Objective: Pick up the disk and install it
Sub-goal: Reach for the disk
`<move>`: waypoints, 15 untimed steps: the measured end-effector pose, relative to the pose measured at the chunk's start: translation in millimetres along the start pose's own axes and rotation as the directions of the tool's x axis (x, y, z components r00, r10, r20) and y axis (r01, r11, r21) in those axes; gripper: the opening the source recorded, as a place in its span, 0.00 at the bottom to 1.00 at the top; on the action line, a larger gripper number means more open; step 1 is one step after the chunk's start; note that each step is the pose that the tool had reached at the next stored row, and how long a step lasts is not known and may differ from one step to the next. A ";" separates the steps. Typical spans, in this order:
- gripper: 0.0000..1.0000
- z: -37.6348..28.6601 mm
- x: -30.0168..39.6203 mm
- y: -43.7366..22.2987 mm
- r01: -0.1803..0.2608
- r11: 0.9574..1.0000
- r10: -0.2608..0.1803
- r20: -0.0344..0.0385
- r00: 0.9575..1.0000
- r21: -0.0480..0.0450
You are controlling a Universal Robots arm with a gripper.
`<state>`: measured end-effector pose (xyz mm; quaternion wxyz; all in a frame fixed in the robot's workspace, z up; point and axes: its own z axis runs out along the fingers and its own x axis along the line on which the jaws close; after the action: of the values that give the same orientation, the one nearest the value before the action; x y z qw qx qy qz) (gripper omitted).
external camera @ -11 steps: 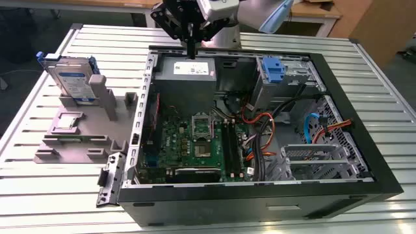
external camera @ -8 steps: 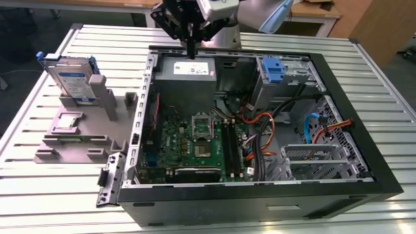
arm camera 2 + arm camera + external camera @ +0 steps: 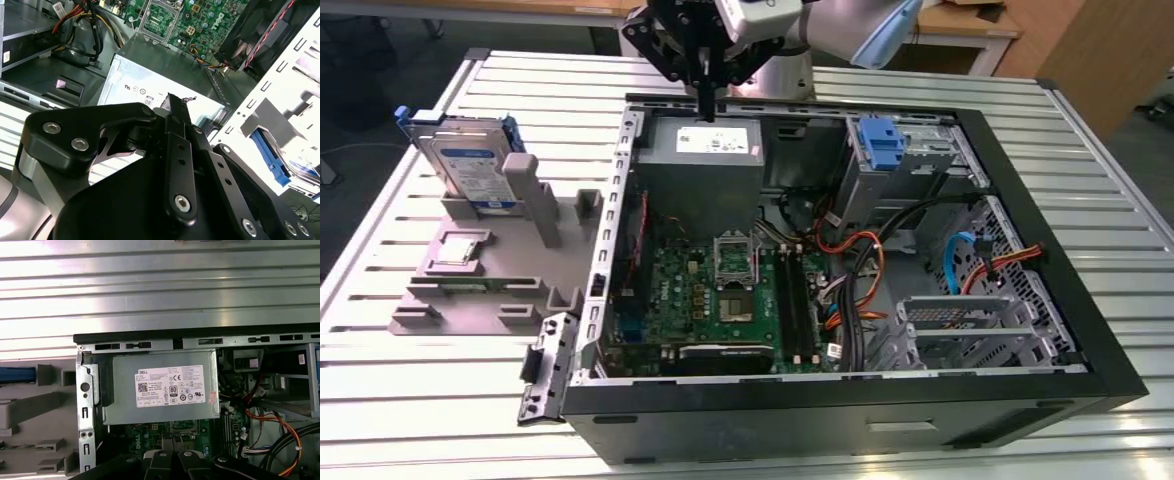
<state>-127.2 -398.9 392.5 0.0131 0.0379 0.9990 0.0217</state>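
Exterior view: looked down steeply from high above table (image 3: 400, 400), off near side of open computer case (image 3: 1107, 370), facing toward arm (image 3: 854, 30); far enough back to take in whole case. First wrist view: faced almost straight down on power supply (image 3: 165, 390), fairly near, past gripper (image 3: 172, 460). Second wrist view: very near, looked slantwise along gripper linkage, across power supply toward motherboard (image 3: 175, 20). All three views shared power supply and motherboard.
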 end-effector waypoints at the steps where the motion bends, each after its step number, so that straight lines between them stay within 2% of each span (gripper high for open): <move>1: 0.10 0.1 0.2 0.0 0.000 1.000 0.000 0.000 1.000 0.000; 7: 0.10 0.2 2.2 -0.2 0.000 1.000 0.000 0.000 1.000 0.000; 9: 0.10 0.5 8.0 -0.6 0.000 1.000 0.000 0.000 1.000 0.000; 15: 0.10 0.5 8.9 -0.7 0.000 1.000 0.000 0.000 1.000 0.000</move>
<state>-136.1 -398.9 391.8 0.0131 0.0379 0.9990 0.0217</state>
